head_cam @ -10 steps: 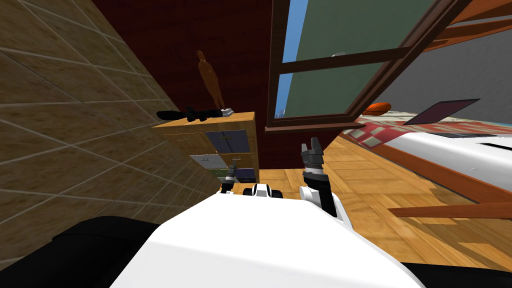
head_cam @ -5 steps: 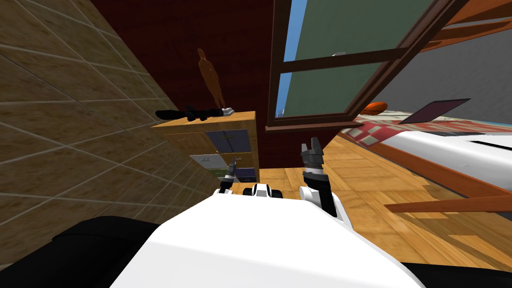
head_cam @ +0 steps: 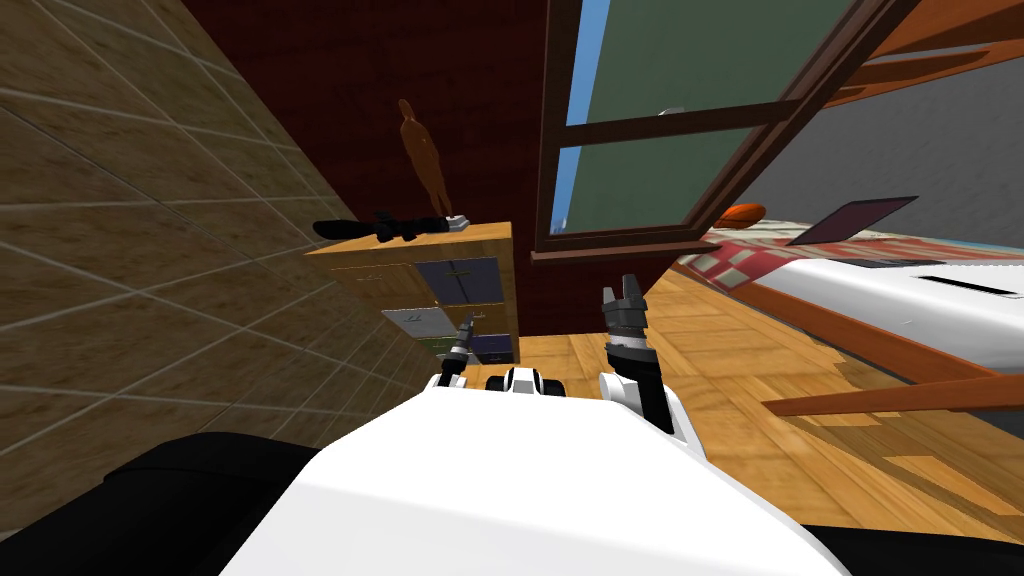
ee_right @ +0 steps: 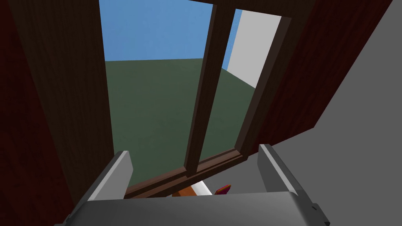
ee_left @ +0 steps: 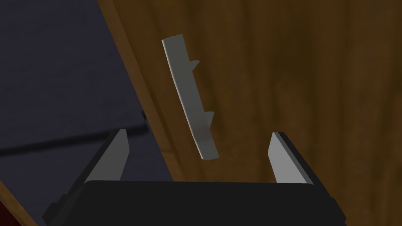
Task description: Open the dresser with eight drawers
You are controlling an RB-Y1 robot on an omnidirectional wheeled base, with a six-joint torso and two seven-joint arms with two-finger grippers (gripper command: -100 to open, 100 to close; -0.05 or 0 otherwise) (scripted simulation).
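The wooden dresser [head_cam: 478,240] stands against the dark red wall, with drawer fronts in wood, dark blue and pale grey. My left gripper [head_cam: 467,325] reaches low to its front. In the left wrist view this gripper [ee_left: 199,135] is open, and a flat grey handle [ee_left: 188,94] on a brown wooden drawer front [ee_left: 294,70] stands between its fingers, untouched. A dark blue drawer front [ee_left: 55,70] lies beside it. My right gripper [head_cam: 625,293] is raised to the right of the dresser, open and empty [ee_right: 192,151].
A long black object [head_cam: 375,229] and a brown figurine [head_cam: 425,165] stand on the dresser top. A tan tiled wall [head_cam: 130,230] runs close on the left. A window [head_cam: 660,120] is behind, and a bed [head_cam: 900,300] with a laptop [head_cam: 850,220] on the right. Wooden floor [head_cam: 760,400] lies between.
My left hand has crept a little up and forward toward the dresser front. The head view has turned slightly, shifting the bed. The right arm has stayed put.
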